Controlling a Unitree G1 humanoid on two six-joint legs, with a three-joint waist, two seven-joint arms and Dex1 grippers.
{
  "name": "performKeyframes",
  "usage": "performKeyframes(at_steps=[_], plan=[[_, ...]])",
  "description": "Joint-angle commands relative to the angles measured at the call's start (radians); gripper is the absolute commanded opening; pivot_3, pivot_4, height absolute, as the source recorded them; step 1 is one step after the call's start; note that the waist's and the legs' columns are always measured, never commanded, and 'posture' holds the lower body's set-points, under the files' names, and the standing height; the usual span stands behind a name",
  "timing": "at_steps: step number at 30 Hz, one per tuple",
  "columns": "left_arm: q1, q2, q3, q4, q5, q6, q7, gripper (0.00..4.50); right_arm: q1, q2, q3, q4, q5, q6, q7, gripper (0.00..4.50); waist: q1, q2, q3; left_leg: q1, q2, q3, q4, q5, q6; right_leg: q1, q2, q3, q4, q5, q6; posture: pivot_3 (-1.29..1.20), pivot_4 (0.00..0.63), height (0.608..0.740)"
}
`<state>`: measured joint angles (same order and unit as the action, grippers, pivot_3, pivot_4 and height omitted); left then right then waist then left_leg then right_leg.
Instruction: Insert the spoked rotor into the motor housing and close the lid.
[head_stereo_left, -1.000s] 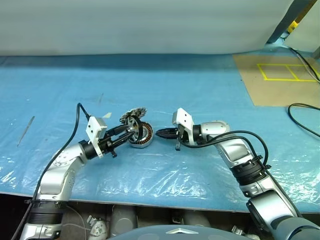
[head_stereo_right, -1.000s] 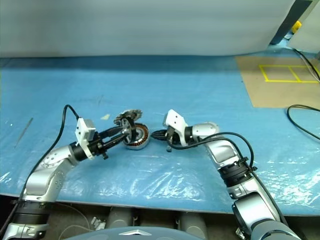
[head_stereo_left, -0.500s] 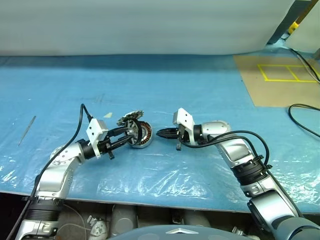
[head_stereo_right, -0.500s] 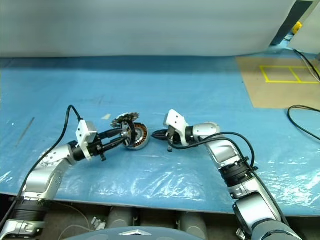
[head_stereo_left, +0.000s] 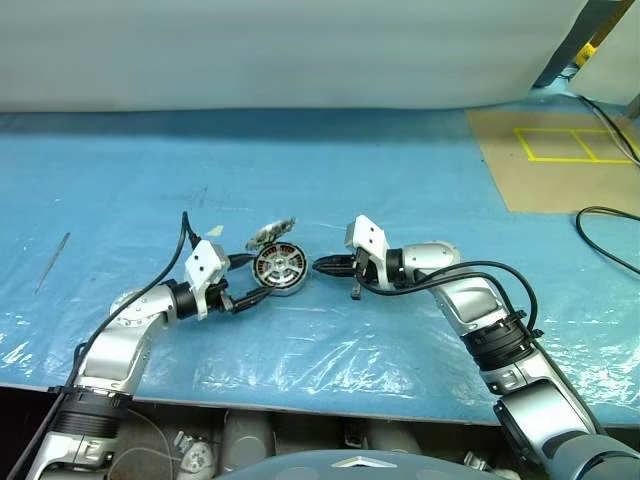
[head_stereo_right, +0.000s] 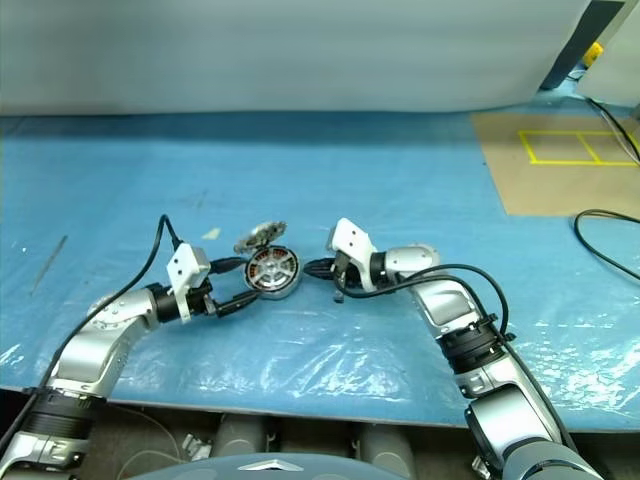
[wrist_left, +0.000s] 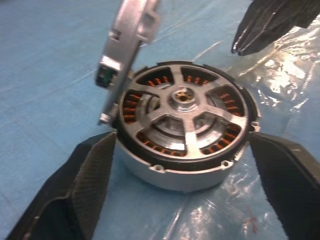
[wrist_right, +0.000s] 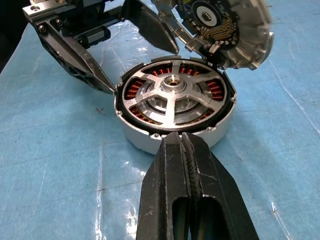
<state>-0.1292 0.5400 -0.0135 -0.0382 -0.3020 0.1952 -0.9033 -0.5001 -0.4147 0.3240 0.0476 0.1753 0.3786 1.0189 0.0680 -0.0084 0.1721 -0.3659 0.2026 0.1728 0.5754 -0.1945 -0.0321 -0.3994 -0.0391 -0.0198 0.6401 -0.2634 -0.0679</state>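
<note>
Spoked rotor sits seated in the motor housing on the blue tabletop; lid stands open on its hinge at the far edge. Left claw spread wide, flanking the housing, holding nothing; right claw pressed together just beside it. Lid judged stiff, light metal, best pushed at its free rim; the right claw's tip is the nearest obstruction

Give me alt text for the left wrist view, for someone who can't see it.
The motor housing sits on blue plastic sheeting with the spoked rotor seated inside and the lid hinged up. The left gripper fingers are spread open either side; the right gripper is shut nearby.
</note>
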Motion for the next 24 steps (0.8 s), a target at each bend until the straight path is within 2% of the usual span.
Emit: performKeyframes(at_steps=[1,5,8,14,19,20,24], plan=[[-0.023,-0.003,0.016,-0.024,-0.012,0.013,0.017,4.45,-0.019,0.006,-0.009,-0.015,0.001,-0.016,-0.002,0.00,0.000,0.000,0.000,0.000,0.000,0.000,0.000,0.000,0.000,0.000,0.000,0.000,0.000,0.000,0.000,0.00,0.150,0.740],[-0.017,-0.029,0.058,-0.067,-0.099,0.050,0.020,4.45,-0.021,0.011,-0.016,-0.014,0.005,-0.017,-0.008,0.00,0.000,0.000,0.000,0.000,0.000,0.000,0.000,0.000,0.000,0.000,0.000,0.000,0.000,0.000,0.000,0.00,0.150,0.740],[0.018,-0.024,0.085,-0.088,-0.137,0.059,0.012,3.88,-0.025,0.021,-0.027,-0.015,0.012,-0.018,-0.017,0.00,-0.002,0.000,0.000,-0.001,0.000,0.000,0.000,0.000,0.000,-0.001,0.000,0.000,0.000,-0.001,-0.001,0.00,0.150,0.740],[0.102,-0.017,0.143,-0.126,-0.194,0.061,0.004,1.99,-0.039,0.049,-0.027,-0.010,0.014,-0.025,-0.032,0.00,-0.003,0.000,0.000,-0.001,0.000,0.000,-0.001,0.000,0.000,-0.001,0.000,0.000,0.000,-0.001,-0.001,0.00,0.150,0.740],[0.193,-0.013,0.157,-0.196,-0.229,0.071,-0.003,0.19,-0.054,0.067,-0.024,0.010,0.008,-0.042,-0.037,0.00,-0.002,0.000,0.000,-0.001,0.000,0.000,-0.001,0.000,0.000,-0.001,0.000,0.000,-0.001,-0.001,-0.001,0.00,0.150,0.740],[0.205,-0.015,0.152,-0.211,-0.234,0.076,-0.001,0.04,-0.058,0.071,-0.024,0.016,0.008,-0.046,-0.038,0.00,-0.002,0.000,0.000,-0.001,0.000,0.000,-0.001,0.000,0.000,-0.001,0.000,0.000,-0.001,-0.001,-0.002,0.00,0.150,0.740],[0.198,-0.041,0.111,-0.235,-0.218,0.088,0.036,0.04,-0.065,0.078,-0.022,0.030,0.007,-0.055,-0.039,0.00,0.000,0.000,0.000,-0.001,0.000,0.000,-0.001,0.000,0.000,-0.001,0.000,0.000,-0.001,-0.001,-0.002,0.00,0.150,0.740]])
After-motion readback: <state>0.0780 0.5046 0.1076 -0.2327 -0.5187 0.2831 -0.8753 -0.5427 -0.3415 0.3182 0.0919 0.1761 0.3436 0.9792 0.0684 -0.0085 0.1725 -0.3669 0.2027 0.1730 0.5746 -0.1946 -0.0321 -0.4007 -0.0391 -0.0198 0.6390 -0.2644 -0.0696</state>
